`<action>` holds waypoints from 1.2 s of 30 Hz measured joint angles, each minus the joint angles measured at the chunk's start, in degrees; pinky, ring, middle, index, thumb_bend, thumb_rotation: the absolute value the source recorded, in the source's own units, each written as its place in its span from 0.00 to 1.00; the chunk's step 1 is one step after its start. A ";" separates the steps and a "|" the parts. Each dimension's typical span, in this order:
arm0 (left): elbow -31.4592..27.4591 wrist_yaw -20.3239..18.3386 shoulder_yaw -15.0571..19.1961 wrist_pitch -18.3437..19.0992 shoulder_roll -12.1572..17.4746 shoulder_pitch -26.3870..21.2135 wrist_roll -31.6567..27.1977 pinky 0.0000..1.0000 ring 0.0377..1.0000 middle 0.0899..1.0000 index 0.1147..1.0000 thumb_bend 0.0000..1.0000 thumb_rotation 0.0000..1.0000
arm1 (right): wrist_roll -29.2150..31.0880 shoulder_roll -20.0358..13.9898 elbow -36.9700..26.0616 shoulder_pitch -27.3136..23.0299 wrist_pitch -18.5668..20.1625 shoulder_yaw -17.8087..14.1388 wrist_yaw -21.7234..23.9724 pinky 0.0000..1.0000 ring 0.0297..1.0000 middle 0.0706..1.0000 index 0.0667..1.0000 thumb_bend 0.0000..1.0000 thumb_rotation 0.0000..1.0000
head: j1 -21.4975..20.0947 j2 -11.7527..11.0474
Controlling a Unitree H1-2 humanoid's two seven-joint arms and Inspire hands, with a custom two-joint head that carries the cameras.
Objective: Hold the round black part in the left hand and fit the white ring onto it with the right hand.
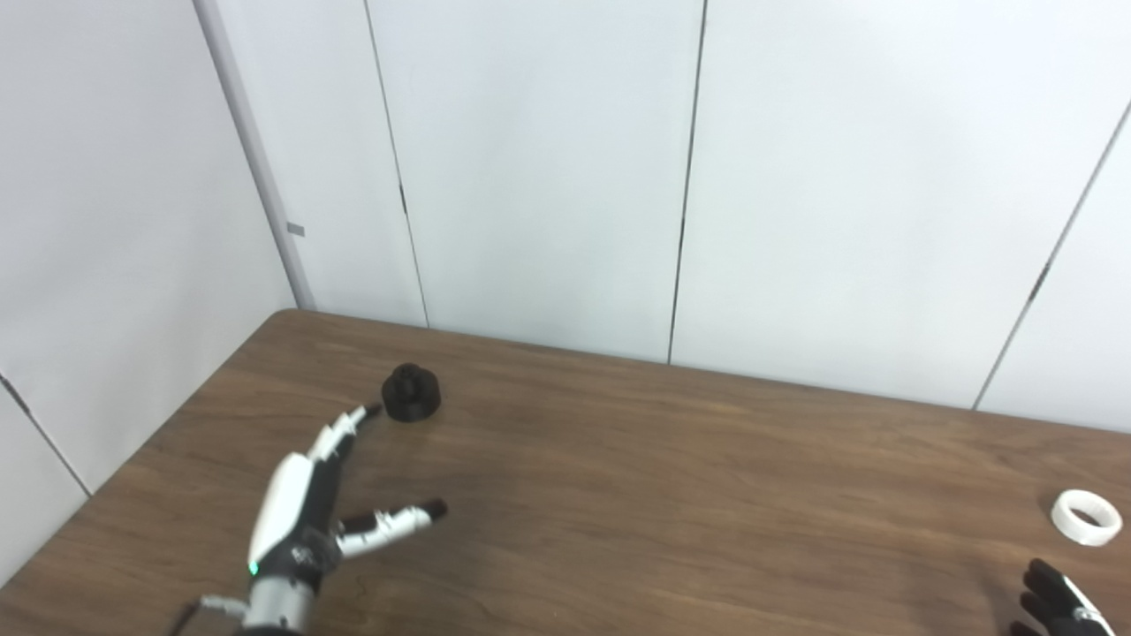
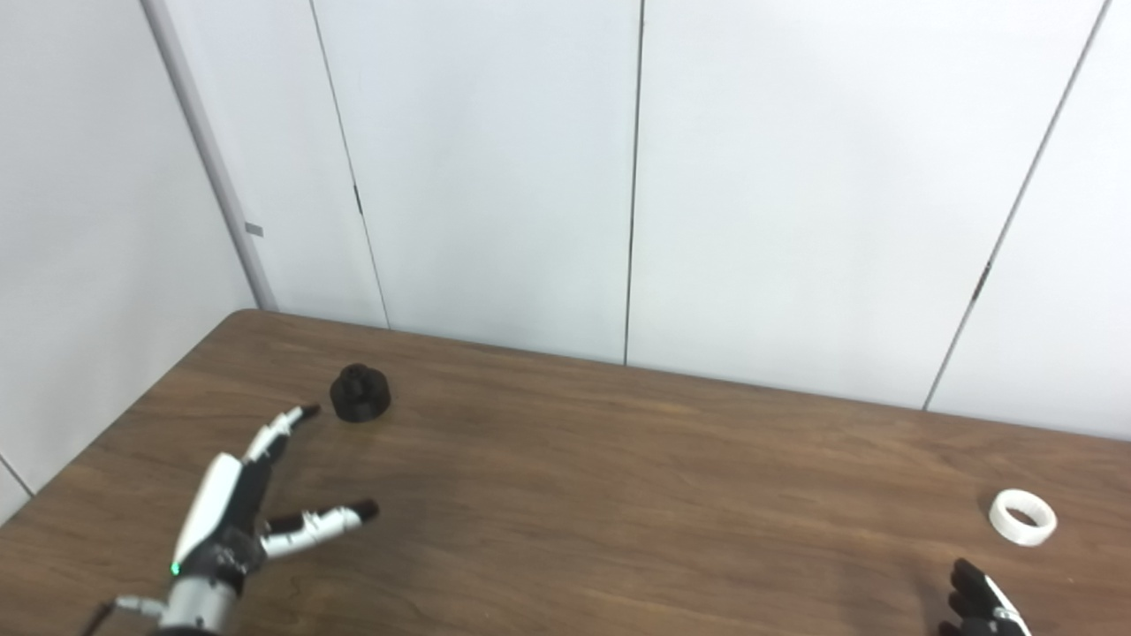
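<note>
**Both parts on the tabletop, neither hand holding anything**

At the bottom right corner of the frame only the dark fingertips of the right hand [image 1: 1060, 605] show, so I cannot tell whether its fingers are spread or curled. Just above them, at the lower right, the white ring [image 1: 1086, 517] lies flat on the wooden tabletop [image 1: 671, 495], near the hand but apart from it. It looks like a stiff, light plastic hoop with smooth walls, likely slippery; a pinch across its rim from the outside, or one finger inside and the thumb outside, seems the surest hold

At the lower left the left hand [image 1: 305, 503] holds nothing, its fingers [image 1: 340, 433] stretched and spread from the thumb, the longest tip close to the black part without clearly touching it. Farther up, left of centre, the round black part [image 1: 411, 391] sits upright, a wide base with a narrower knob on top. It appears rigid and small, probably light. Gripping the base around its sides would leave the knob free for the ring
</note>
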 measured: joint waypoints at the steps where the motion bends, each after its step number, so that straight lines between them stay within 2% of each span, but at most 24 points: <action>1: 0.13 0.00 0.39 0.38 0.41 -0.74 -0.07 1.00 1.00 0.96 0.91 0.96 0.35 | -0.17 -0.01 0.00 -0.01 -0.04 0.06 -0.09 0.81 0.90 0.90 0.87 0.56 0.92 | -0.09 0.00; 6: 3.70 0.14 1.41 2.00 2.81 -3.35 -0.02 1.00 1.00 0.96 0.89 0.95 0.37 | -0.75 -0.10 0.00 -0.04 -0.05 0.38 -0.46 0.81 0.89 0.89 0.86 0.54 0.93 | -0.09 -0.09; 16: 15.27 1.82 2.71 1.87 8.08 -9.40 -0.06 1.00 1.00 0.95 0.85 0.96 0.35 | -1.80 -0.51 -0.02 0.06 -0.37 0.78 -1.10 0.81 0.89 0.89 0.87 0.52 0.94 | -0.26 0.18; 22: 22.04 2.69 -0.55 2.11 9.42 -13.75 1.80 1.00 1.00 0.95 0.81 0.97 0.37 | -1.72 -0.55 -0.52 0.44 -0.26 1.08 -1.10 0.82 0.89 0.89 0.87 0.52 0.93 | -0.79 0.62; 25: 25.96 2.91 -2.62 2.96 9.86 -16.26 2.88 1.00 1.00 0.96 0.83 0.99 0.43 | -1.69 -0.55 -0.65 0.54 -0.28 1.16 -1.10 0.82 0.89 0.89 0.87 0.51 0.93 | -0.97 0.88; 28: 29.02 2.71 -4.15 4.35 10.20 -18.71 3.62 1.00 1.00 0.96 0.84 1.00 0.42 | -1.68 -0.56 -0.92 0.69 -0.27 1.19 -1.10 0.82 0.89 0.88 0.87 0.52 0.93 | -0.97 0.88; 36: 35.77 2.49 -8.07 4.34 10.99 -23.44 3.70 1.00 1.00 0.96 0.83 1.00 0.43 | -1.68 -0.56 -1.38 0.92 0.12 1.42 -1.10 0.83 0.90 0.89 0.88 0.48 0.93 | -1.23 1.14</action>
